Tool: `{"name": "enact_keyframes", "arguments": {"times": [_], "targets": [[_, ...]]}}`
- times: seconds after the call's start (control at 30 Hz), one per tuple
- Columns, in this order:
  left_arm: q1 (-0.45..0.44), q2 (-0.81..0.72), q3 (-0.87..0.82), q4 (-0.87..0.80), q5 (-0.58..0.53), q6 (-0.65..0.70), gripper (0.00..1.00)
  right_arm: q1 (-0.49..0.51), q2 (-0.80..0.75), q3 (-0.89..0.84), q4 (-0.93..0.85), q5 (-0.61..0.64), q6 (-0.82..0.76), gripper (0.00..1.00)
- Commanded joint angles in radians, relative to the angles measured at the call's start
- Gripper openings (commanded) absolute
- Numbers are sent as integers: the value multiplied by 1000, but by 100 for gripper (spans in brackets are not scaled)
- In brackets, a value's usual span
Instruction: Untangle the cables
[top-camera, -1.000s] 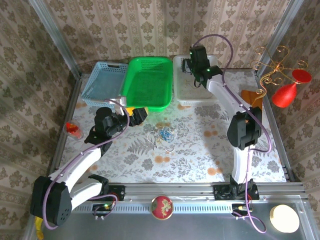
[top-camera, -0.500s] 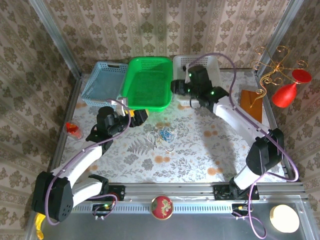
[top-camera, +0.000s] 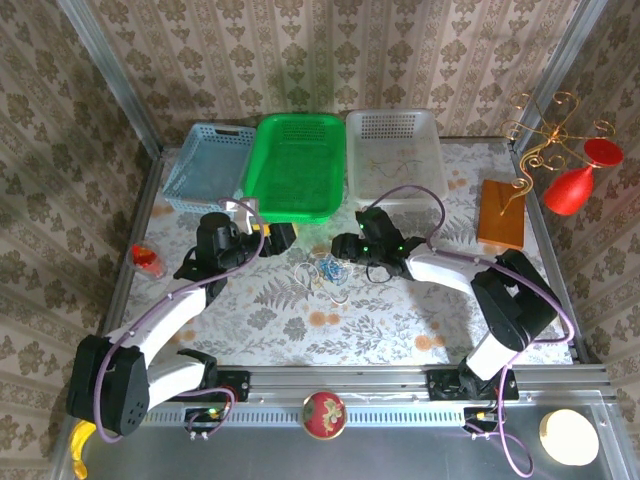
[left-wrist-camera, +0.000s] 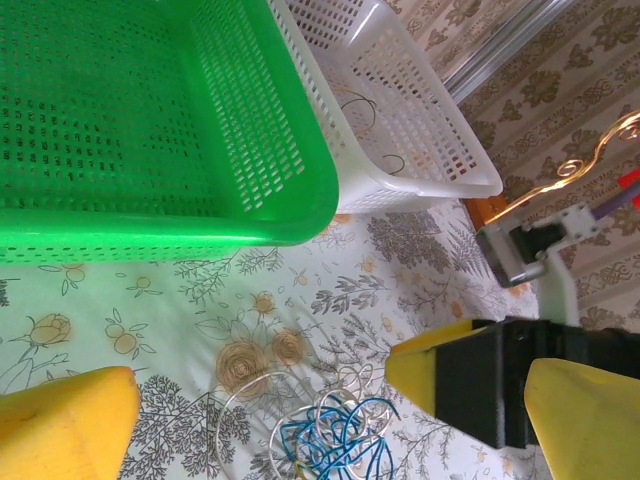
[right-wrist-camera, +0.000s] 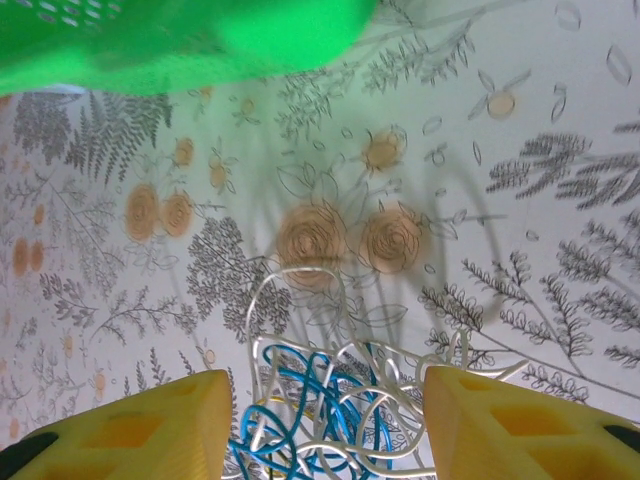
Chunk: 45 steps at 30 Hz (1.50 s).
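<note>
The right arm is arriving low over the cables, having swung down from the white basket within the last second. Its jaws are standing apart, straddling the tangle without gripping anything. The cables are lying as a small knot of blue and whitish loops on the tabletop, near the green basket and between the two arms. The left arm is waiting just beside the knot, its jaws spread wide and holding nothing. A few thin cords are lying in the white basket, so one strand is probably sorted already and the right arm is coming back for the next, with most of the knot not yet undone.
</note>
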Motion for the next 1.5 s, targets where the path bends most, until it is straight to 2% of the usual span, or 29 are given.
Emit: {"name": "enact_keyframes", "arguments": {"times": [0.0,0.3,0.77,1.03,1.13,1.27,1.47], "targets": [[7,2,-1,-3,20,27,100,8,25,-27,148,-20,106,53],[7,3,-14,11,16,28,100,17,66,-37,226,-56,166,44],[7,7,-22,31,18,24,100,39,56,-79,228,-33,175,42],[7,16,-27,45,23,20,100,43,29,-97,219,-23,171,27],[7,19,-28,49,24,17,100,43,17,-98,211,-19,165,18],[7,23,-28,51,26,19,100,43,-10,-90,182,-17,148,0],[7,25,-28,48,31,32,100,43,-73,-43,109,-37,103,0]]}}
